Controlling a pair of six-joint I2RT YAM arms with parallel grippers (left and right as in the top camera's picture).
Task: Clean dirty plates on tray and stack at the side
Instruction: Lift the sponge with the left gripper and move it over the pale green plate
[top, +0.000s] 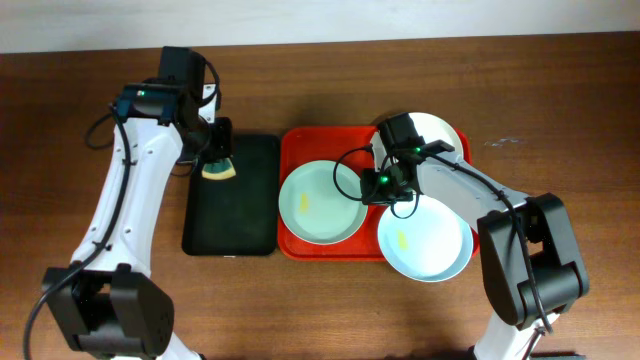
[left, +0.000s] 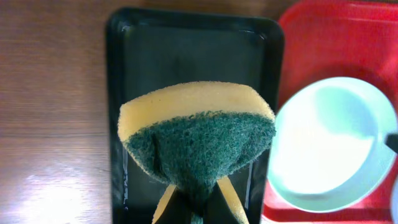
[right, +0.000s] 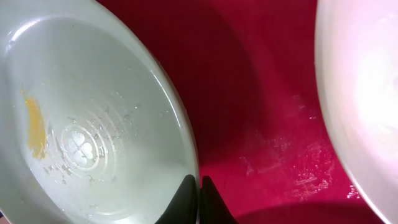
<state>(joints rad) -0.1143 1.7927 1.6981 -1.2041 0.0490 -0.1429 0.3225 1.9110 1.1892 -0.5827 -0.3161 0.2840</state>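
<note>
A pale blue-green plate lies flat on the red tray, directly left of the right claw, with a yellowish smear on the half of its floor away from that claw. The right claw sits at this plate's right edge. Its fingertips are drawn almost together, with only a thin slit between them. In the right wrist view the plate's rim runs straight into that slit, so the claw appears to be pinching the rim. Right of this claw and nearer the robot's base lies a second blue-green plate, also with a small yellow smear. It overlaps the tray's near right corner and reaches out over the table. Beyond the same claw, and to its right, a white plate sits at the tray's far right corner, partly hidden by the arm. Well to the left, the left claw is clamped on a yellow sponge, green scouring side facing the wrist camera. The sponge is squeezed where the fingers meet it. Beneath that claw lies a narrow black tray, just beside the red tray's left rim.
</note>
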